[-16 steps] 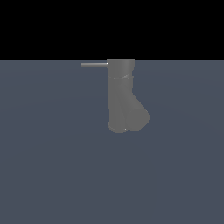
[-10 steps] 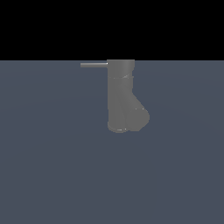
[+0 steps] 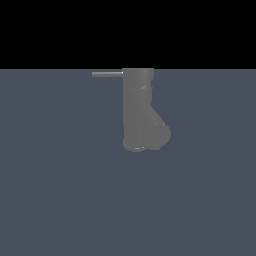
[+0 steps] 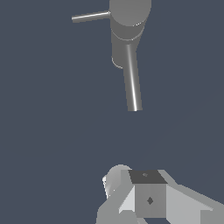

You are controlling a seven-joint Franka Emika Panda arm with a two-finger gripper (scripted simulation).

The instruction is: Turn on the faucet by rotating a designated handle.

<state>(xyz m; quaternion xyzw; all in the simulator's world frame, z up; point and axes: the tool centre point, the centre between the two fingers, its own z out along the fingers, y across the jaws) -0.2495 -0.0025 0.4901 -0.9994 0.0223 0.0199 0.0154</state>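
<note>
The faucet is a matte grey upright cylinder on the flat blue-grey floor, with a rounded spout stub bulging at its lower end toward the exterior view's right. The handle is a thin straight rod sticking out sideways from the top cap toward the exterior view's left. The wrist view looks down on the faucet, its handle and a longer tube running out from the body. My gripper shows only in the wrist view, well apart from the faucet, its fingertips together as one block with nothing between them.
A plain blue-grey floor surrounds the faucet, ending at a black background behind it. No arm shows in the exterior view.
</note>
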